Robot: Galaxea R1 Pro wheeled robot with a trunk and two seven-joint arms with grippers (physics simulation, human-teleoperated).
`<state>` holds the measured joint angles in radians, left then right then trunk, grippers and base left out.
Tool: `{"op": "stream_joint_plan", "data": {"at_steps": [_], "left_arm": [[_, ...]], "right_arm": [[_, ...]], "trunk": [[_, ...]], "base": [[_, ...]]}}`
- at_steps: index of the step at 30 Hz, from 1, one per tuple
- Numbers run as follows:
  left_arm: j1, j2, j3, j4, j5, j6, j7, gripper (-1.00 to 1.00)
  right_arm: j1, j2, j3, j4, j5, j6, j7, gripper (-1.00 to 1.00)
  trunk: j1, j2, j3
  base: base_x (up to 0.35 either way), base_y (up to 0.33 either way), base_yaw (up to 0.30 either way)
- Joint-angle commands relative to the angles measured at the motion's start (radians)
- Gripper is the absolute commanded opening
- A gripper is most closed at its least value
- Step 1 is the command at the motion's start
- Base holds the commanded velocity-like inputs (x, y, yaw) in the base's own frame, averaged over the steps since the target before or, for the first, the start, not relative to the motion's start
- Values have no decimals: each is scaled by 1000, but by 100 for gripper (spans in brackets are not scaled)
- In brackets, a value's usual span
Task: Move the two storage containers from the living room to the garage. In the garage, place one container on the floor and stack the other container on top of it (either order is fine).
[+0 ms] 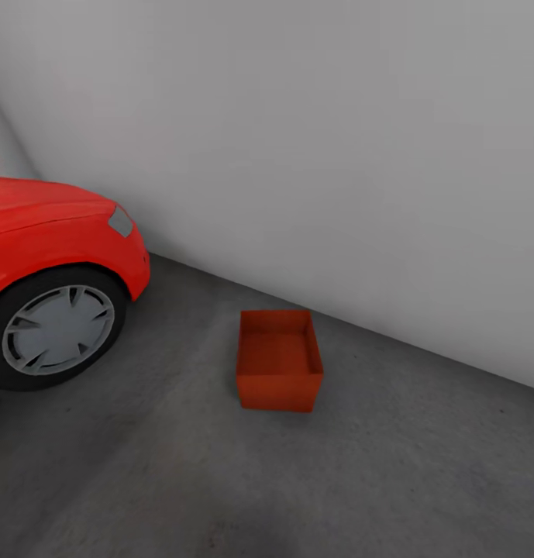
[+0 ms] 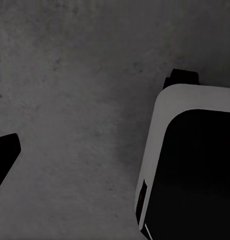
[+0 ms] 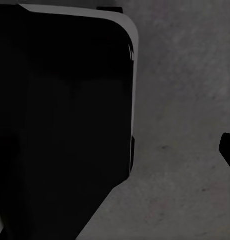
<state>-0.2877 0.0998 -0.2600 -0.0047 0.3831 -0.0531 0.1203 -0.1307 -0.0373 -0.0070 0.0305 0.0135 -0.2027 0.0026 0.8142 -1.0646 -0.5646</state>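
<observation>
red-orange storage container [image 1: 279, 370] sits on the garage floor [image 1: 422, 465] near the car [image 1: 53, 263], well ahead of your grippers, whose jaws i cannot tell; you now need the second box for stacking

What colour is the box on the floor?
Red-orange: the storage container shows best in the head view.
</observation>
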Motion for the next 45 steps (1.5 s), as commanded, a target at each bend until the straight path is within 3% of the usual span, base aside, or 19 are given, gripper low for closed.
{"op": "stream_joint_plan", "data": {"at_steps": [1,45], "left_arm": [[0,0,-8,0,8,-2,2,100],[0,0,-8,0,8,-2,2,100]], "right_arm": [[-1,0,-1,3,2,-6,-1,100],[-1,1,-2,3,1,-12,-4,100]], "trunk": [[0,0,1],[0,0,72]], "base": [[0,0,0],[0,0,0]]}}
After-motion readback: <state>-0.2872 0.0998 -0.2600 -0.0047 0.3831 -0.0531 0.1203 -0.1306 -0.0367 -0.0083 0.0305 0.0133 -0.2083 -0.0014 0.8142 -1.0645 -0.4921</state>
